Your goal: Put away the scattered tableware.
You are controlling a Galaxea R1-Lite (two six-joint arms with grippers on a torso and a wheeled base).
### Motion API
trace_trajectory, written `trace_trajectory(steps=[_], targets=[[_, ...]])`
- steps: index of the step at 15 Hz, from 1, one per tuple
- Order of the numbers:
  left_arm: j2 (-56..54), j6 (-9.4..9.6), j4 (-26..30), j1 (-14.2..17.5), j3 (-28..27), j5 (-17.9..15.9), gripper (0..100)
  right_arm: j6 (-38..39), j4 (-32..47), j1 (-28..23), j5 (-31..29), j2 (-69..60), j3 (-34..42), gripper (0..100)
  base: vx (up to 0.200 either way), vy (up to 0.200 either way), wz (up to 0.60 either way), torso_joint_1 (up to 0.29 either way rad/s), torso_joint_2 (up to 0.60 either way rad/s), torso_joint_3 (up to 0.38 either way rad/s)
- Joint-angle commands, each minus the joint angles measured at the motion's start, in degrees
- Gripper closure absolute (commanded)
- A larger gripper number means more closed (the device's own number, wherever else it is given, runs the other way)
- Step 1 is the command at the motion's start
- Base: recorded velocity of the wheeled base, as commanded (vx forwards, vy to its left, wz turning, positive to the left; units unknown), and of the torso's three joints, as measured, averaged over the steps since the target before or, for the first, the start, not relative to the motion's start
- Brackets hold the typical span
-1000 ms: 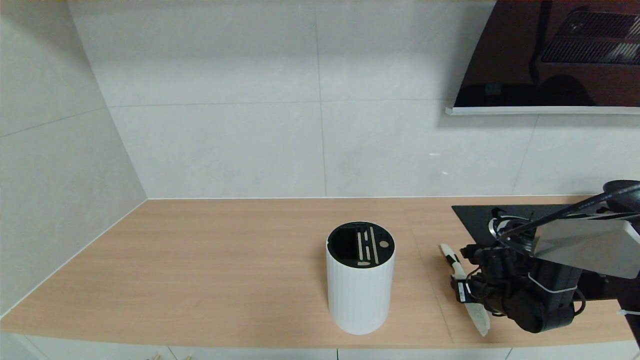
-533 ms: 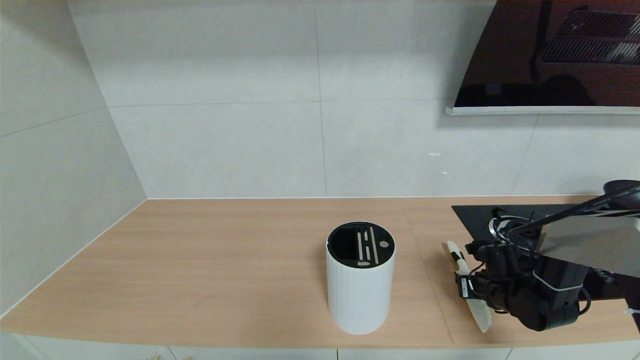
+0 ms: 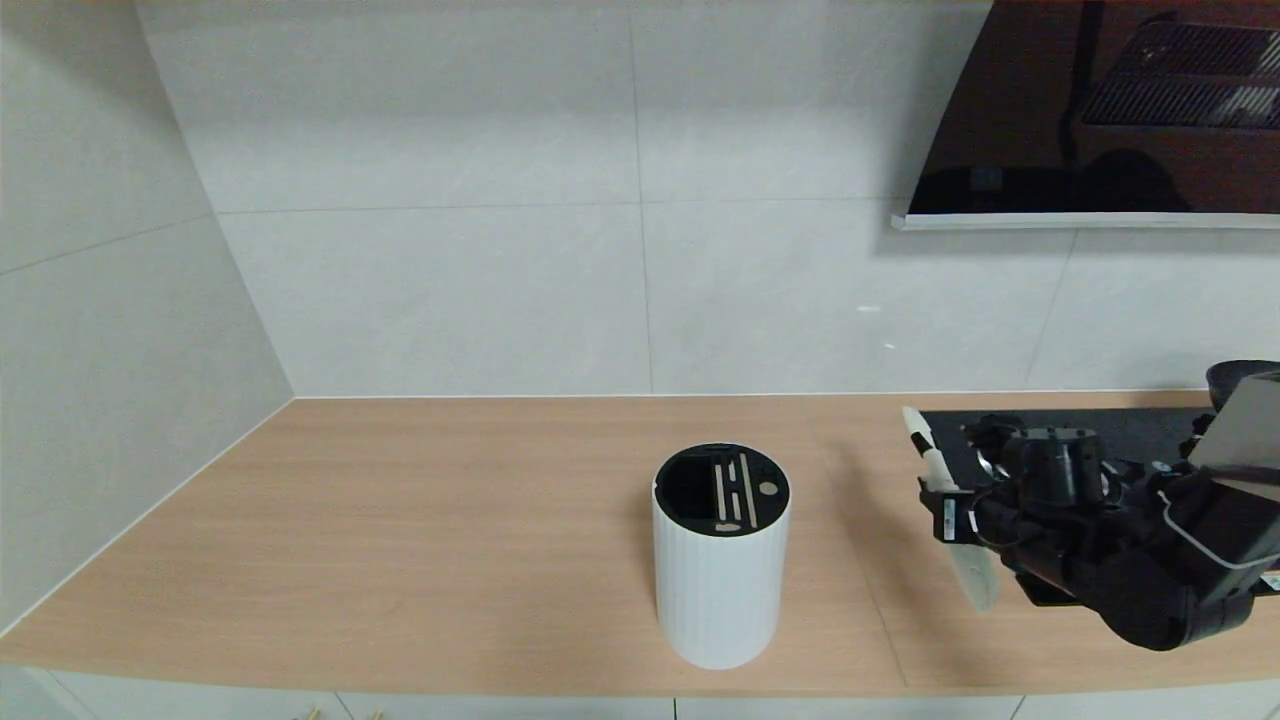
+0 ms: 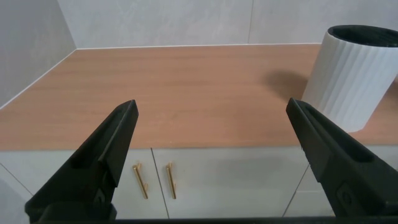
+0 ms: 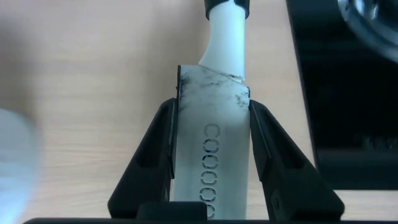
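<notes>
The knife [image 3: 976,578] is now up off the counter [image 3: 450,520]; my right gripper [image 3: 952,516] clamps its blade. My left gripper [image 4: 211,106] gapes wide.

A black cooktop [image 3: 1140,428] sits in the wooden countertop [image 3: 450,520] beneath a dark range hood [image 3: 1100,110].

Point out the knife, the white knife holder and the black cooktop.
knife [image 5: 213,137], right wrist view, on the marbled blade.
white knife holder [image 3: 718,585], head view, on its ribbed side.
black cooktop [image 3: 1150,425], head view, on its bare surface.
</notes>
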Motion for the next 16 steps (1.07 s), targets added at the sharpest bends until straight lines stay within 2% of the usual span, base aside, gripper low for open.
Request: trace_trajectory(steps=[1, 3, 4, 5, 6, 7, 8, 9, 10, 11, 13, 14, 16], targets=[[0.01, -4.17, -3.25, 0.01, -4.32, -0.82, 0, -0.03, 0.0, 1.73, -0.08, -8.55, 1.55, 100, 0.0, 0.0, 0.0, 0.0, 0.0, 0.0], [1.07, -5.76, -0.08, -0.17, -8.37, -4.78, 0, -0.12, 0.61, 3.13, -0.08, -13.47, 1.55, 100, 0.0, 0.0, 0.0, 0.0, 0.0, 0.0], [7.4, -5.93, 6.33, -2.36, -14.26, -13.13, 0, -0.3, 2.46, 3.84, 0.09, -17.6, -0.56, 100, 0.0, 0.0, 0.0, 0.0, 0.0, 0.0], [14.96, -5.93, 8.53, -4.12, -19.44, -19.28, 0, -0.47, 6.5, 5.07, 0.01, -19.36, -4.34, 100, 0.0, 0.0, 0.0, 0.0, 0.0, 0.0], [24.89, -6.63, 8.53, -5.53, -25.77, -23.68, 0, -0.47, 12.04, 6.12, 0.01, -20.94, -9.09, 100, 0.0, 0.0, 0.0, 0.0, 0.0, 0.0], [29.9, -7.34, 8.44, -5.62, -29.02, -24.55, 0, -0.47, 14.85, 6.82, 0.01, -21.64, -11.46, 100, 0.0, 0.0, 0.0, 0.0, 0.0, 0.0], [43.08, -7.69, 7.83, -5.7, -37.46, -25.08, 0, -0.47, 20.56, 9.64, 0.01, -22.7, -17.26, 100, 0.0, 0.0, 0.0, 0.0, 0.0, 0.0], [51.61, -7.78, 7.21, -6.76, -41.94, -25.35, 0, -0.38, 22.41, 12.27, 0.01, -22.96, -20.34, 100, 0.0, 0.0, 0.0, 0.0, 0.0, 0.0], [59.6, -8.22, 5.45, -9.13, -45.11, -25.26, 0, -0.38, 22.94, 15.7, -0.35, -23.05, -21.92, 100, 0.0, 0.0, 0.0, 0.0, 0.0, 0.0], [66.11, -10.76, 0.88, -10.71, -46.6, -25.17, 0, -0.47, 22.94, 19.22, -0.96, -23.31, -21.39, 100, 0.0, 0.0, 0.0, 0.0, 0.0, 0.0], [75.16, -21.05, -12.3, -15.02, -46.51, -25.17, 0, -0.47, 22.41, 23.7, -2.81, -23.93, -18.32, 100, 0.0, 0.0, 0.0, 0.0, 0.0, 0.0], [79.73, -27.82, -20.39, -17.3, -45.37, -24.99, 0, -0.47, 22.41, 26.25, -2.63, -23.75, -17.88, 100, 0.0, 0.0, 0.0, 0.0, 0.0, 0.0], [85.44, -31.77, -28.73, -18.62, -43.35, -25.43, 0, -0.12, 22.94, 30.91, -2.72, -23.49, -17.44, 100, 0.0, 0.0, 0.0, 0.0, 0.0, 0.0]])
